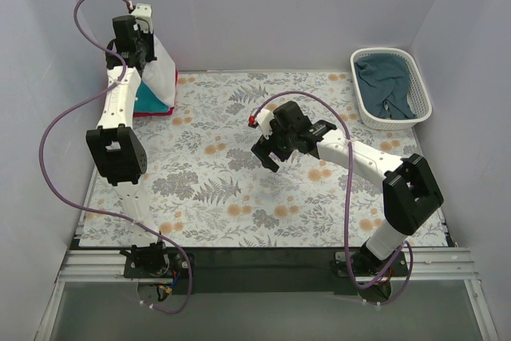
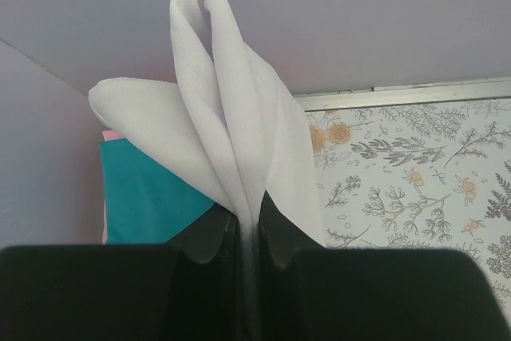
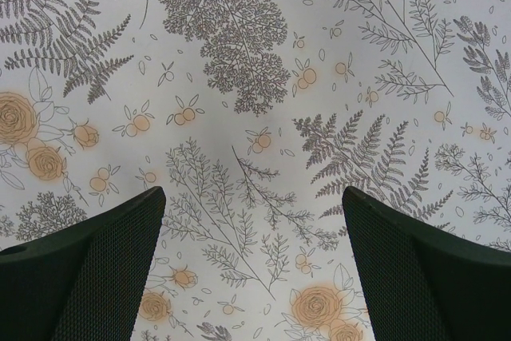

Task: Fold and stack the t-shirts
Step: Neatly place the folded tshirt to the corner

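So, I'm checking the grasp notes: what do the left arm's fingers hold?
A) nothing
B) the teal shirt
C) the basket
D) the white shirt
D: the left fingers are shut on a fold of the white shirt; the teal shirt lies outside them.

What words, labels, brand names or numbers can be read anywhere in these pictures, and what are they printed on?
None can be read in any of the three views.
The tablecloth carries only a print of flowers and ferns.
The white t-shirt, the teal t-shirt and the basket show no lettering.
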Action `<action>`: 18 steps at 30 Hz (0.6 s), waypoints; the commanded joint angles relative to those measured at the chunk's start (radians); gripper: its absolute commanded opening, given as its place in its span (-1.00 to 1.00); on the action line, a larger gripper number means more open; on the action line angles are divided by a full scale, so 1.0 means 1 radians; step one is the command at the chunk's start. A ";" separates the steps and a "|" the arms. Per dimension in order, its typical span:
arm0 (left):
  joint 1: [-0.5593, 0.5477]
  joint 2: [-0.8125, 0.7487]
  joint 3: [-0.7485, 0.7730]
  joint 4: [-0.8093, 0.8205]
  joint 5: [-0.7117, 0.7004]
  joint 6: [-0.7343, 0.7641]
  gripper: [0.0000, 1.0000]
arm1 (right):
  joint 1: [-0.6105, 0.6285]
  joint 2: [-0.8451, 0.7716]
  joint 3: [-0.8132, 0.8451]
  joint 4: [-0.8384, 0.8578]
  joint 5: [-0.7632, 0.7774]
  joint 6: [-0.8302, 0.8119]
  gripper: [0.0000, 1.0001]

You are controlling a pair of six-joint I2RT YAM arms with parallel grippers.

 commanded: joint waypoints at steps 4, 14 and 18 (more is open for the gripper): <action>0.041 0.007 0.015 0.038 0.019 0.051 -1.00 | -0.003 0.014 0.025 -0.003 -0.010 0.012 0.96; 0.082 0.068 0.033 0.060 0.026 0.120 -1.00 | -0.003 0.036 0.041 -0.012 -0.019 0.015 0.97; 0.104 0.104 0.064 0.060 0.030 0.154 -1.00 | -0.003 0.042 0.045 -0.017 -0.024 0.017 0.97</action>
